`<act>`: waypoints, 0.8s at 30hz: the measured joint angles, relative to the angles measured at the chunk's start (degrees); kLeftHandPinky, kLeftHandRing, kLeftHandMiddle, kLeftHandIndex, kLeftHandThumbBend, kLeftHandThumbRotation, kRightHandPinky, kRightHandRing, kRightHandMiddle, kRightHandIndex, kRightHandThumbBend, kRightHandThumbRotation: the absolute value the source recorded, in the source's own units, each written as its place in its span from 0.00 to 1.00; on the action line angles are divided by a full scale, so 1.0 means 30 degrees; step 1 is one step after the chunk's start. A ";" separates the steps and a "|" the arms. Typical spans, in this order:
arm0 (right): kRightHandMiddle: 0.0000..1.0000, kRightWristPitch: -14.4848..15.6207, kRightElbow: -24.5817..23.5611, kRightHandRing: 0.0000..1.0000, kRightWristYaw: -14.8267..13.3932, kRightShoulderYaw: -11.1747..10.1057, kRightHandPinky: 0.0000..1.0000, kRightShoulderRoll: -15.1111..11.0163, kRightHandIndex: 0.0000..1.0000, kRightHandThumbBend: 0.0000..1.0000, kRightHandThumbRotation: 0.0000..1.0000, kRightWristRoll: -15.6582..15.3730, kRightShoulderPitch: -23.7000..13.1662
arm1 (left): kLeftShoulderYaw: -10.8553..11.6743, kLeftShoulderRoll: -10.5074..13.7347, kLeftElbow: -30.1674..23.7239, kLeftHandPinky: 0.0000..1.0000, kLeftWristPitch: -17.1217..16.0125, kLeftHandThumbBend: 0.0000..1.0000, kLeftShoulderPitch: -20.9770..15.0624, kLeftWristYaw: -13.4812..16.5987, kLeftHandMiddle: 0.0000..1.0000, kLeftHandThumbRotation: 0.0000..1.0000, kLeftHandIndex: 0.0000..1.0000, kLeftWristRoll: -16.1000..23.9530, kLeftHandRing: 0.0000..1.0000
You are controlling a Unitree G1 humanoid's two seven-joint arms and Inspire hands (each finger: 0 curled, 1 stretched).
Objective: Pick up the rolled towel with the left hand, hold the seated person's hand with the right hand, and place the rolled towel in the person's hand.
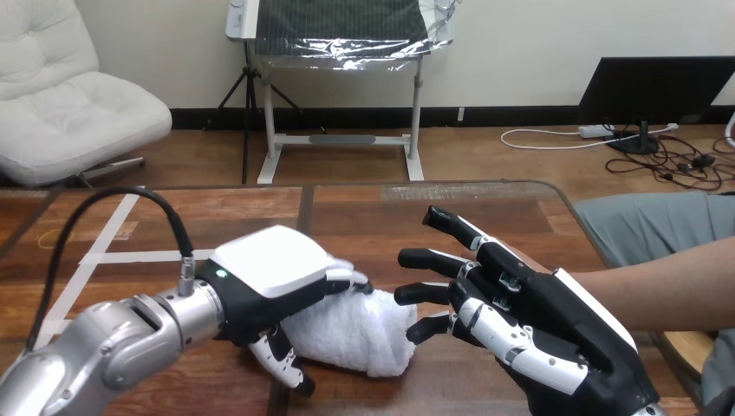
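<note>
- At six o'clock on the table (pixel 373 217), nearest us, we find the towel (pixel 368 334) lying rolled on the wood, its free end facing three o'clock.
- Our left hand (pixel 269 290) covers the towel's nine o'clock end, fingers curled across the top and thumb standing clear on its near side. It is not yet grasping the towel, which we judge not yet lifted.
- Our right hand (pixel 537 334) sits at four o'clock, just beside the free end, with fingers straight, spread and clasping nothing.
- The person's forearm (pixel 672 282) enters from three o'clock and passes behind our right hand. The person's hand is hidden, so we cannot tell whether the two touch.
- Risk: the grip would take one end only, so the roll may sag or unwind on lifting.
- Risk: the right fingertips stand close to the towel, and a lift toward three o'clock could strike them.
- Risk: with the receiving palm out of sight and unheld, the towel could be set down off target.
- Surface: level bare wood, with strips of pale tape (pixel 113 227) at nine o'clock.
- Working space is open from ten to two o'clock and cramped at four.
</note>
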 measured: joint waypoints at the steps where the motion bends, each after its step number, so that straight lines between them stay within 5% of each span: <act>1: 0.82 -0.0001 0.0000 0.72 0.0000 0.0000 0.56 0.0004 0.94 0.04 0.00 0.0000 0.0000 | -0.0063 -0.0069 0.0173 0.85 0.0060 0.92 -0.0043 0.0098 0.87 0.25 0.84 0.0006 0.84; 24: 0.84 0.0100 -0.0075 0.76 -0.0429 0.0016 0.67 0.0503 0.95 0.04 0.00 0.0709 0.0165 | -0.0347 -0.1228 0.2151 0.73 0.2734 0.83 -0.0663 0.0860 0.82 0.20 0.79 0.0463 0.78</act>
